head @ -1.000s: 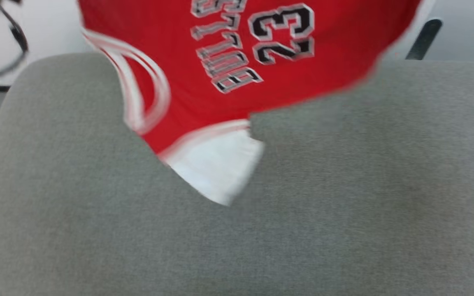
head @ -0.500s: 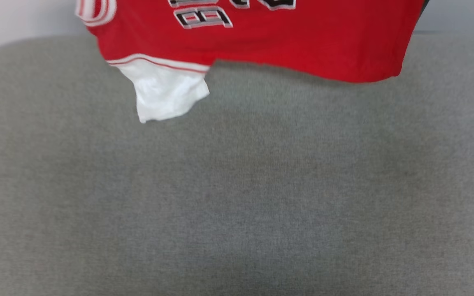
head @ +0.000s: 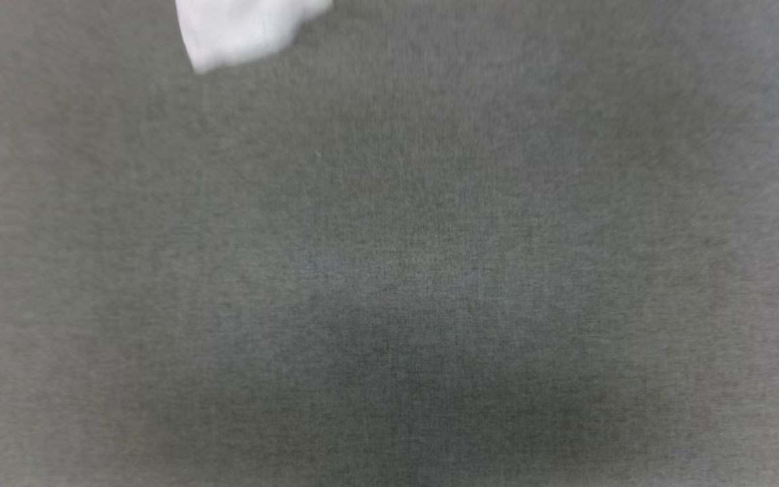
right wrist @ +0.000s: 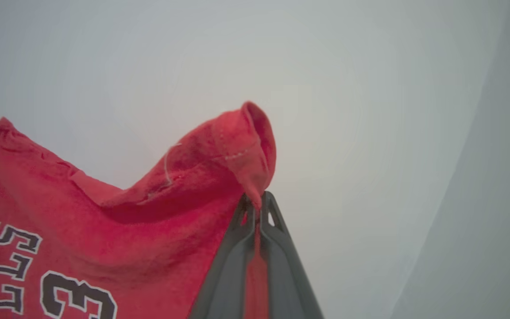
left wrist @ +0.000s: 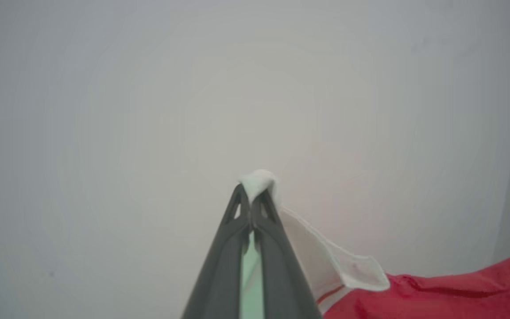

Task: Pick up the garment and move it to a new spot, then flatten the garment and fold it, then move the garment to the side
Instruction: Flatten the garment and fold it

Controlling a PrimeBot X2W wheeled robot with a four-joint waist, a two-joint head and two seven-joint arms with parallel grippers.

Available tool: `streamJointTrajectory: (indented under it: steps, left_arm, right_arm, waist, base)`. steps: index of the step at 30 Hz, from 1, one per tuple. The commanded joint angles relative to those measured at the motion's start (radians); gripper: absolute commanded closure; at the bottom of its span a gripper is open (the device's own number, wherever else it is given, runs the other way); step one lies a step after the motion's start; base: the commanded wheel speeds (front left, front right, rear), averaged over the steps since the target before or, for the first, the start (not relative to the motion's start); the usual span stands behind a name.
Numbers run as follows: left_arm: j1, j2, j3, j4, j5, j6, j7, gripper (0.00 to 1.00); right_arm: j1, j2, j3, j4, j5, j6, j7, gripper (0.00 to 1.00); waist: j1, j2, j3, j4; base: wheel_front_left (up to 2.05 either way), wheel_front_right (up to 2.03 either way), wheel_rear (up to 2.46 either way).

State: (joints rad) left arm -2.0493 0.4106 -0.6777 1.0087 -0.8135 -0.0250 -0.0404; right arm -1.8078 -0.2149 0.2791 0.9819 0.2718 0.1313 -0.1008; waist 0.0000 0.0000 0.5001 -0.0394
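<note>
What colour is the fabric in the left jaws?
White: the jersey's sleeve end, best in left wrist view.

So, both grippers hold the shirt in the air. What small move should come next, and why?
Probably lower both arms together to lay the shirt on the grey surface: the left gripper pinches its white sleeve, the right gripper a red edge, and it hangs between them.

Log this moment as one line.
shirt: held up by both grippers | left gripper: shut on white sleeve | right gripper: shut on red corner

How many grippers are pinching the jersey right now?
2. The left gripper is shut on a white sleeve end of the garment; the right gripper on its red edge.
</note>
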Motion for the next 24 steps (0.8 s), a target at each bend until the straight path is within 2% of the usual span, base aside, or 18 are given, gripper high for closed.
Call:
streamJointTrajectory:
  steps: [1,4,7,14,19,24]
  left_arm:
    - [-0.04,-0.005,0.006,0.004,0.001,0.004,-0.016,1.0]
    - [-0.135,-0.034,0.02,0.023,0.003,-0.012,-0.065,1.0]
    - [-0.218,-0.059,0.033,0.037,-0.002,-0.033,-0.119,1.0]
    - [-0.224,-0.101,0.031,0.094,-0.015,-0.084,-0.177,1.0]
    - [-0.153,-0.112,0.024,0.133,-0.033,-0.099,-0.204,1.0]
    - [-0.062,-0.106,0.019,0.154,-0.051,-0.107,-0.217,1.0]
  right_arm:
    - [-0.026,0.001,-0.009,0.009,-0.017,-0.001,-0.025,1.0]
    - [-0.089,0.004,-0.039,0.045,-0.075,-0.001,-0.103,1.0]
    - [-0.142,0.003,-0.07,0.067,-0.124,-0.001,-0.134,1.0]
    - [-0.147,0.021,-0.11,0.118,-0.197,-0.001,-0.158,1.0]
    - [-0.111,0.04,-0.124,0.166,-0.201,-0.001,-0.163,1.0]
    - [-0.085,0.048,-0.1,0.196,-0.193,-0.001,-0.165,1.0]
  waist:
    - [0.0,0.0,0.101,-0.011]
    - [0.0,0.0,0.18,-0.002]
    - [0.0,0.0,0.266,0.023]
    - [0.0,0.0,0.409,0.078]
    - [0.0,0.0,0.432,0.096]
    - [0.0,0.0,0.395,0.114]
  base:
    - [0.0,0.0,0.0]
    - [0.0,0.0,0.0]
    - [0.0,0.0,0.0]
    - [0.0,0.0,0.0]
    - [0.0,0.0,0.0]
    - [0.0,0.0,0.0]
